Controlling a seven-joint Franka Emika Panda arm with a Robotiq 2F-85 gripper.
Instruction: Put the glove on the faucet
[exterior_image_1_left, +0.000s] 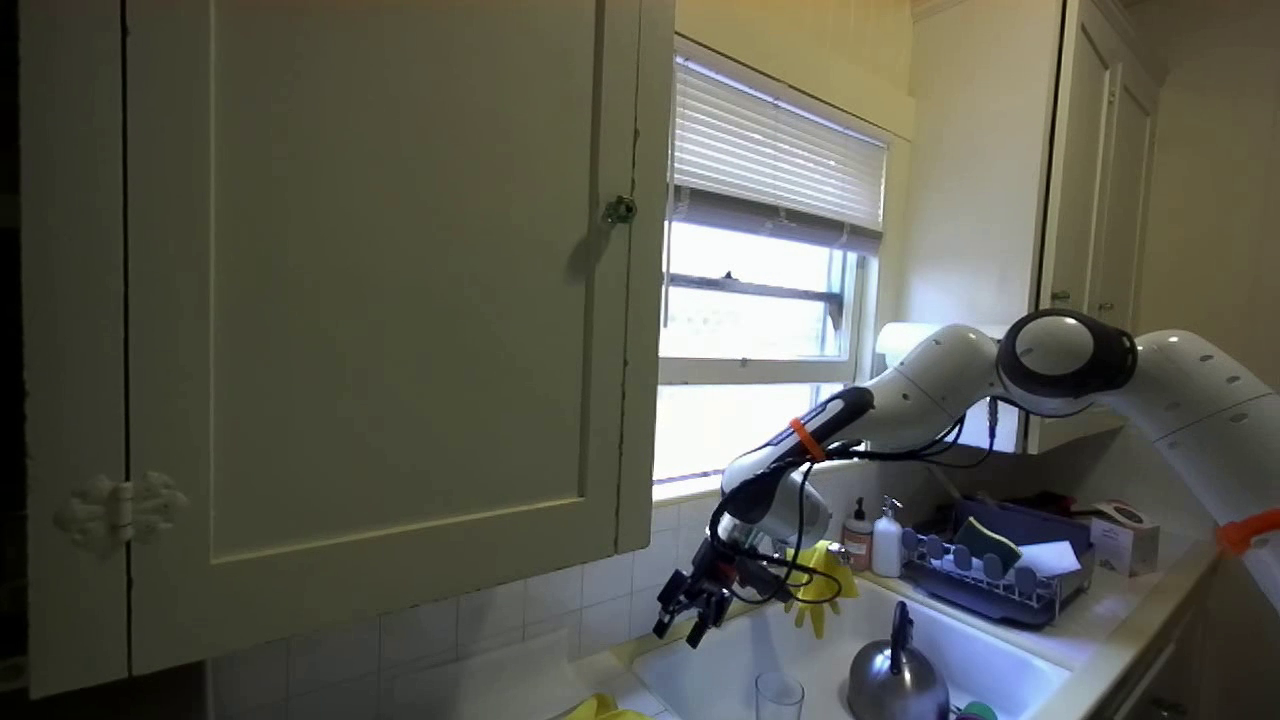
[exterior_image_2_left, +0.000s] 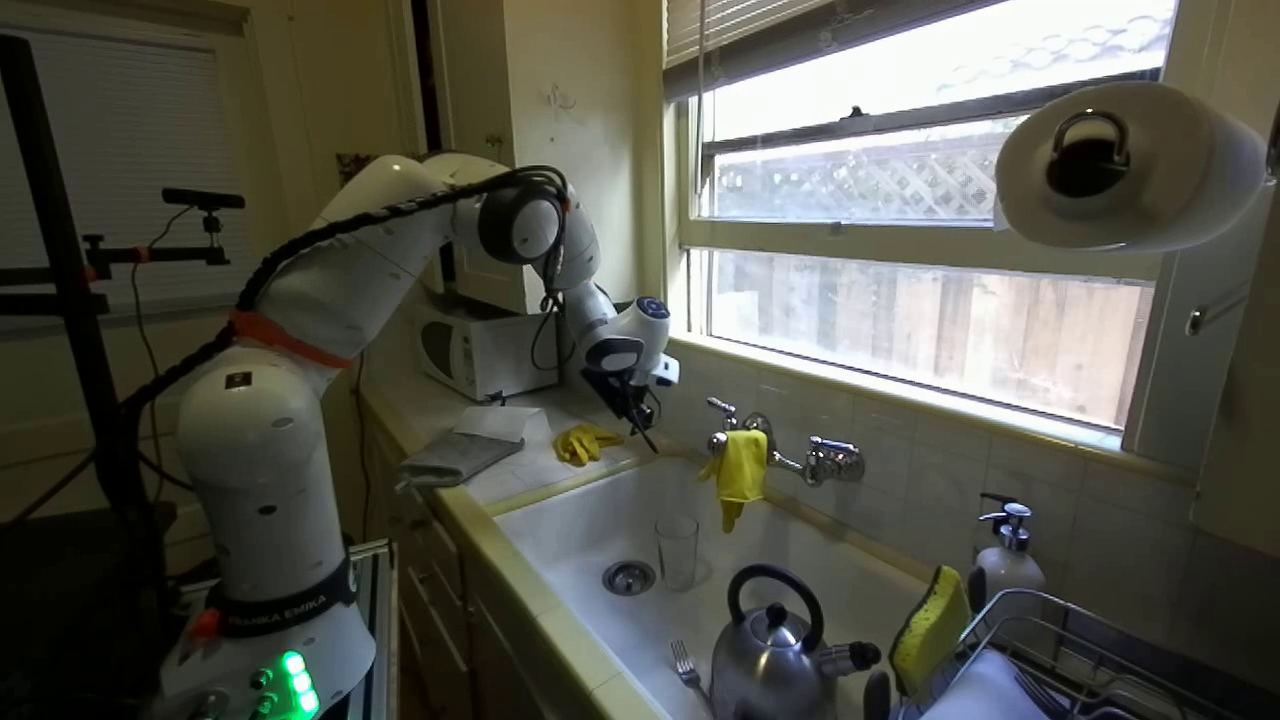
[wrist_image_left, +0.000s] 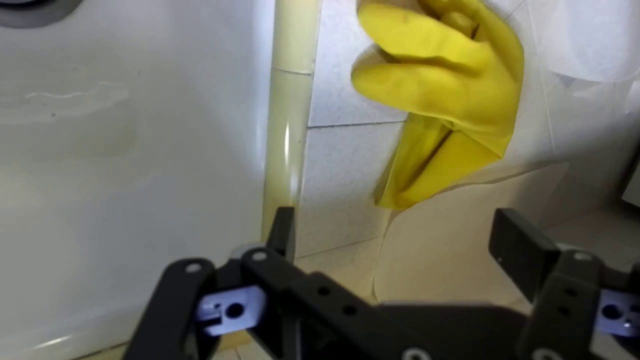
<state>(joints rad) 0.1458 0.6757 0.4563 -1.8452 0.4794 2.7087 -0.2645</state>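
Glare from the window (exterior_image_2_left: 920, 232), dim cabinet door (exterior_image_1_left: 400, 280), fingers (wrist_image_left: 522, 250) perhaps slightly out of focus.

The black base band (exterior_image_2_left: 285, 603) reads "FRANKA EMIKA" (pale capitals).

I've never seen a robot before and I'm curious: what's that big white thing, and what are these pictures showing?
The big white thing is a robot arm. Its hand is the black gripper: its two fingers are spread apart and hold nothing.

Two pictures come from cameras placed away from the arm. The third comes from a camera on its wrist, so the fingers look big and close.

On the counter lies a floppy yellow glove. A second yellow glove hangs on the shiny faucet. In the white sink stand a drinking glass and a metal kettle. The job is to put a glove on the faucet.
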